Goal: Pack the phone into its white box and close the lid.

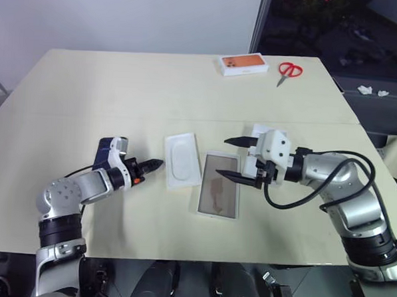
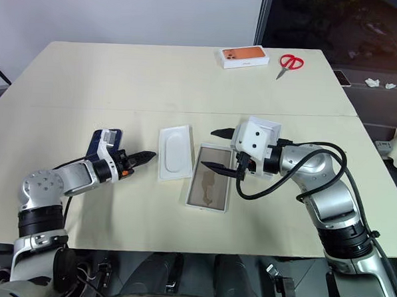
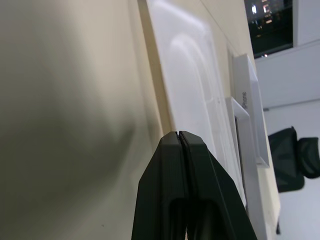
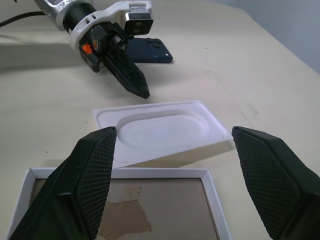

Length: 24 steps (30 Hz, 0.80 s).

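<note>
A: Nearest us on the counter (image 1: 88, 96) lies the white box (image 1: 219, 185), open side up, tan floor bare. The right claw (image 1: 236, 161) hovers over its far end, fingers spread wide, gripping nothing.

B: And the left claw (image 1: 156, 164)?

A: Fingers pressed together on nothing, tip just left of the white insert (image 1: 181, 160), which lies just left of the box.

B: The phone?

A: The phone (image 4: 148, 50) lies flat behind the left wrist, further left, well apart from the box.

B: Risks?

A: I'd say the closed left claw could shove the insert into the box. The lid (image 1: 260, 133) sits under the right wrist, mostly hidden. Farther off are an orange-topped box (image 1: 243, 64) and scissors (image 1: 288, 71).
</note>
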Each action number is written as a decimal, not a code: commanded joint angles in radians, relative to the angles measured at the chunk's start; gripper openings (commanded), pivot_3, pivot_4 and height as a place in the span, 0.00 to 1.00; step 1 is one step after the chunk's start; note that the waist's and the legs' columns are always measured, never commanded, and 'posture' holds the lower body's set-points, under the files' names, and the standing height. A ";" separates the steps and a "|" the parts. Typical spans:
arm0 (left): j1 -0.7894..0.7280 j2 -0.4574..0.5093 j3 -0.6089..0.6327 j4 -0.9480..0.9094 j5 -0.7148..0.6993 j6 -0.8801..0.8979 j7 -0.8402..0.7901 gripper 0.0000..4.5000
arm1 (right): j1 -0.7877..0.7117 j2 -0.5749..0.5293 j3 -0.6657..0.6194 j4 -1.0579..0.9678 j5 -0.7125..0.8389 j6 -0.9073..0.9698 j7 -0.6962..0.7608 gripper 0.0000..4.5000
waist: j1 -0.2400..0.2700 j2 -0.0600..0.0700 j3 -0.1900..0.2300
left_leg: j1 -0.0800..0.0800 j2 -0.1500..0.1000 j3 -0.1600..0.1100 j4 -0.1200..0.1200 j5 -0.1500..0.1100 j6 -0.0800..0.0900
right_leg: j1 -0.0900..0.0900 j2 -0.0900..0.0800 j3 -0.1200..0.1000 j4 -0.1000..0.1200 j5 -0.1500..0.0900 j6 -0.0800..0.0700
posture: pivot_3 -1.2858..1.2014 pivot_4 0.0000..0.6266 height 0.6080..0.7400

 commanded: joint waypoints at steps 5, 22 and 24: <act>0.007 -0.006 -0.003 -0.017 -0.037 0.023 -0.024 0.77 | -0.021 0.005 -0.009 -0.020 0.005 -0.015 0.000 0.86 | 0.004 0.000 0.000 | 0.000 0.000 0.000 0.000 -0.002 0.004 | 0.000 0.000 0.000 0.000 0.000 0.000 | 0.52 0.24 1.00; -0.053 -0.114 -0.041 0.137 -0.003 -0.010 -0.029 0.77 | -0.015 0.002 -0.015 -0.036 0.011 -0.005 -0.005 0.86 | 0.005 0.000 -0.001 | 0.000 -0.001 0.000 0.001 -0.002 0.004 | 0.001 -0.001 0.000 0.000 0.000 0.000 | 0.52 0.24 1.00; -0.055 -0.119 -0.032 0.149 -0.009 -0.006 -0.026 0.72 | -0.014 0.001 -0.015 -0.038 0.011 -0.005 -0.005 0.86 | 0.005 0.000 -0.001 | 0.000 -0.001 0.000 0.001 -0.002 0.004 | 0.001 -0.001 -0.001 0.000 0.000 0.000 | 0.52 0.24 1.00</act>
